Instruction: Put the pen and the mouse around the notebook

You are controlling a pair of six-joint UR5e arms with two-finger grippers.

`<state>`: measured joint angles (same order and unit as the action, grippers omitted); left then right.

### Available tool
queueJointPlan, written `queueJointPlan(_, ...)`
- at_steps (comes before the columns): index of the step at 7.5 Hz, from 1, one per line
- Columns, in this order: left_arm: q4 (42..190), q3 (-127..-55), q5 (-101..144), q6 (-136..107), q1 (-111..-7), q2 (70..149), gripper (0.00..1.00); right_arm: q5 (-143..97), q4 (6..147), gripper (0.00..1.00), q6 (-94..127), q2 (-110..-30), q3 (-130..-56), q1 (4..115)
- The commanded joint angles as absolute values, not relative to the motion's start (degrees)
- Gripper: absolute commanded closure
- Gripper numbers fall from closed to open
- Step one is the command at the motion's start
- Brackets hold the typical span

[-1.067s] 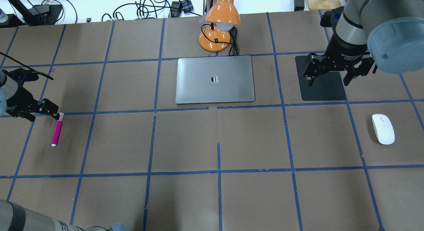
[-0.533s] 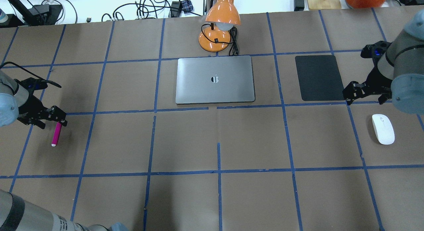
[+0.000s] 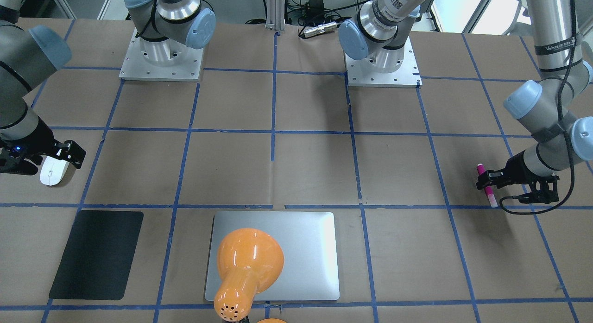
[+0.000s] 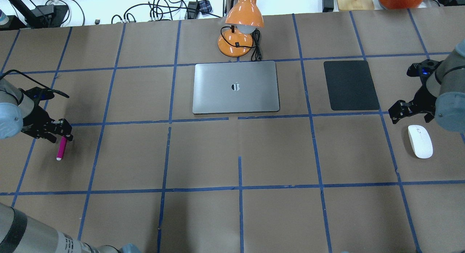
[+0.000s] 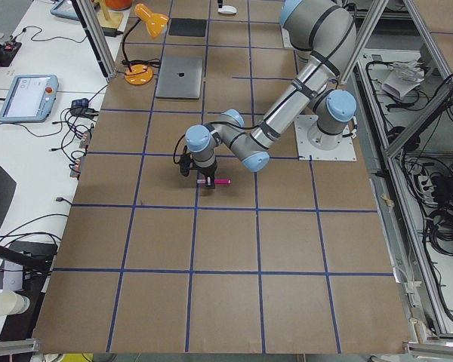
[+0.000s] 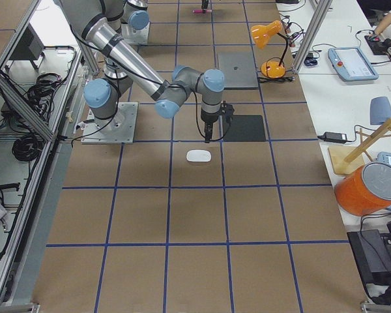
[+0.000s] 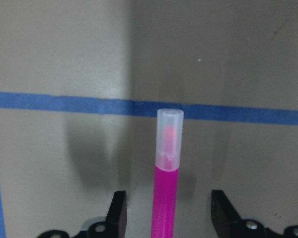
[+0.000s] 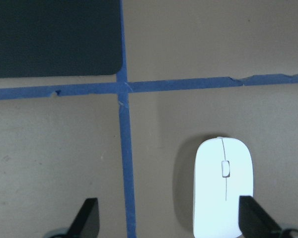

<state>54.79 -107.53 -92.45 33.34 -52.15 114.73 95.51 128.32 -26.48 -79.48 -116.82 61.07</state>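
The notebook is satin metal, the mouse glossy plastic (very smooth).

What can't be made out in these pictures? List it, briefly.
- Pen: left wrist view, its lower end cut off by the bottom edge.
- Mouse: right wrist view, rear cut off by the bottom edge.
- Notebook: front-facing view, part hidden by the lamp shade.

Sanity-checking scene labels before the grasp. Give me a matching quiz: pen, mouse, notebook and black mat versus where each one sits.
Things:
1. pen
2. mouse
3. notebook
4. black mat

Places:
A. mid-table, by the orange lamp
B. between the fingers of the open left gripper
C. ungripped, by the open right gripper
D. to the right of the notebook in the overhead view

Pairs: 1-B, 2-C, 3-A, 4-D
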Motion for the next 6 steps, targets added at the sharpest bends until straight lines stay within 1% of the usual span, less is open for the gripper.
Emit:
queueJointPlan(1, 54.76, -107.49, -92.46, 33.31, -52.21, 114.87, 0.41, 95.54, 129.81, 0.0, -27.6, -77.61, -116.89, 60.29)
queueJointPlan(2, 54.84, -107.4, -92.46, 33.31, -52.21, 114.96, 0.44, 95.89, 129.9, 0.0, -29.16, -76.48, -116.81, 59.77)
queueJointPlan(4, 54.84, -107.49, -92.46, 33.31, -52.21, 114.96, 0.46, 95.98, 129.9, 0.0, -31.88, -75.68, -116.89, 56.27)
queueJointPlan(6, 55.46, -107.4, -92.72, 33.22, -52.12, 114.79, 0.9, 95.89, 129.9, 0.0, -35.23, -74.97, -117.07, 56.07)
